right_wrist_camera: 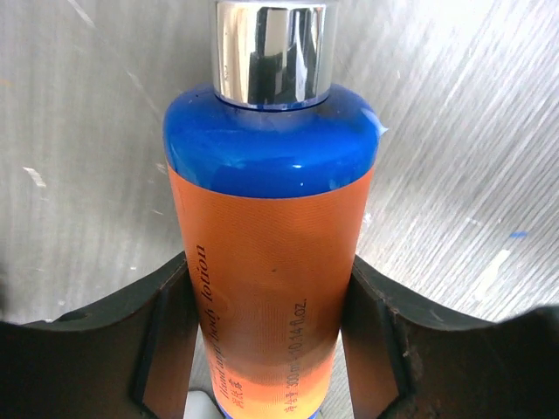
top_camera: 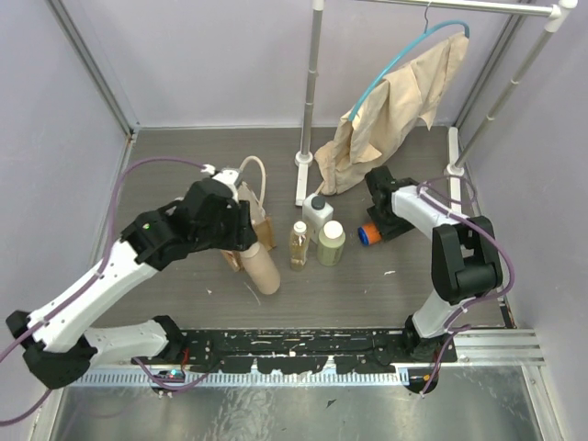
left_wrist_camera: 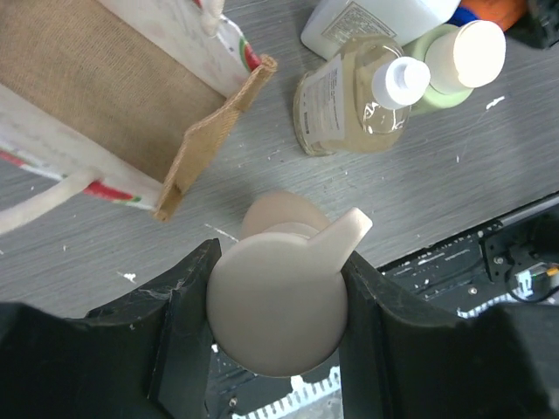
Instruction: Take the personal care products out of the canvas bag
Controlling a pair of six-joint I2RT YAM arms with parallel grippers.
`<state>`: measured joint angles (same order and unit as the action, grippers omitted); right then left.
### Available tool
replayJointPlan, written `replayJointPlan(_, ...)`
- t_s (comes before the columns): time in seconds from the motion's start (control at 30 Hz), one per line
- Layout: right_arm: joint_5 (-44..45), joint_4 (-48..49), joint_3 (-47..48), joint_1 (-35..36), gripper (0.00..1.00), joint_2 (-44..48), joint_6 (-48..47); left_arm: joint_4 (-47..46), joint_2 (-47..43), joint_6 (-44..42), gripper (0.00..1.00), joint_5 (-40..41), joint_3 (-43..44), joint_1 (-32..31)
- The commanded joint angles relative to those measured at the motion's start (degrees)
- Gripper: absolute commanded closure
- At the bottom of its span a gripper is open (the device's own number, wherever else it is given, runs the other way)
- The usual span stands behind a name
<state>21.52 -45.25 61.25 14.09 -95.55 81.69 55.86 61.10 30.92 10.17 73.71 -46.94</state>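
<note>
Personal care products filled both grippers. The left gripper [left_wrist_camera: 278,292] was clamped on the peach cap of the tan bottle [top_camera: 264,272], its fingers [left_wrist_camera: 185,301] pressed to either side of the cap, a hold that suits drawing a bottle upward through a bag's mouth. That bottle hung tilted, outside and just beside the canvas bag [left_wrist_camera: 105,96]; whether its base touched the table could not be told. The right gripper [right_wrist_camera: 271,314] was closed around the waist of an orange lotion bottle [right_wrist_camera: 271,236] with a blue shoulder and chrome cap, held low and sideways, seemingly for picking up. Between the arms stood the white bottle [top_camera: 317,213], the amber bottle [top_camera: 299,246] and the olive-green bottle [top_camera: 331,243], upright and close together, apparently grouped as a drop-off spot near the bag. The bag's inside looked bare in the left wrist view, though part of it lay out of frame. Everything sat on a grey wood-grain table [top_camera: 175,165] with pale walls around it, and behind stood a garment rail [top_camera: 312,83] and a beige cloth [top_camera: 395,115] on a teal hanger.
</note>
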Motion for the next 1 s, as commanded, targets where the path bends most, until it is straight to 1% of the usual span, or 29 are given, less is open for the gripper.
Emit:
replayJointPlan(0.0,12.73,-1.73,6.37,0.37,0.99,6.3,-7.2,-11.79,2.25,1.15,1.0,5.74,0.31,-2.68)
replayJointPlan(0.13,17.53,0.64,6.49,1.06,0.99,9.81,-12.49,-14.9,4.58,1.5,1.0,9.57,-1.43,-3.31)
replayJointPlan(0.23,22.16,3.07,5.58,3.03,0.99,11.28,-16.24,-16.89,7.08,1.73,1.0,11.35,-2.65,-4.15)
replayJointPlan(0.3,27.56,3.1,5.5,6.0,0.99,10.85,-17.75,-17.48,9.09,1.6,1.0,13.54,-3.03,-5.3)
replayJointPlan(0.4,37.94,-0.02,6.84,14.1,0.99,8.58,-17.13,-18.83,12.07,1.22,1.0,16.29,-3.13,-7.24)
replayJointPlan(0.47,46.0,-4.18,8.18,18.77,0.99,6.28,-12.19,-19.36,14.86,1.0,1.0,18.13,-2.63,-8.54)
replayJointPlan(0.6,54.86,-20.42,12.46,23.79,0.99,-0.58,5.75,-19.57,16.62,1.6,1.0,25.11,-2.15,-11.02)
replayJointPlan(0.63,56.77,-24.9,13.39,24.82,0.99,-2.72,11.23,-19.89,16.67,1.76,0.98,26.62,-2.23,-11.27)
replayJointPlan(0.67,57.82,-33.45,14.7,25.57,0.99,-5.45,18.85,-20.38,16.68,1.85,0.97,28.12,-2.56,-11.51)
replayJointPlan(0.7,58.32,-37.15,15.39,26.02,0.99,-8.18,25.41,-20.99,16.74,1.86,0.96,29.16,-3.0,-11.65)
replayJointPlan(0.77,58.3,-38.36,15.83,26.57,0.99,-12.76,26.71,-22.1,16.92,1.7,0.93,30.46,-3.67,-11.73)
replayJointPlan(0.83,57.52,-38.33,14.49,26.92,0.99,-15.51,30.19,-22.53,17.39,1.54,0.88,31.49,-4.05,-11.87)
replayJointPlan(0.97,56.41,-38.23,12.18,27.5,0.99,-16.92,36.02,-22.62,18.59,1.47,0.86,32.44,-4.38,-12.06)
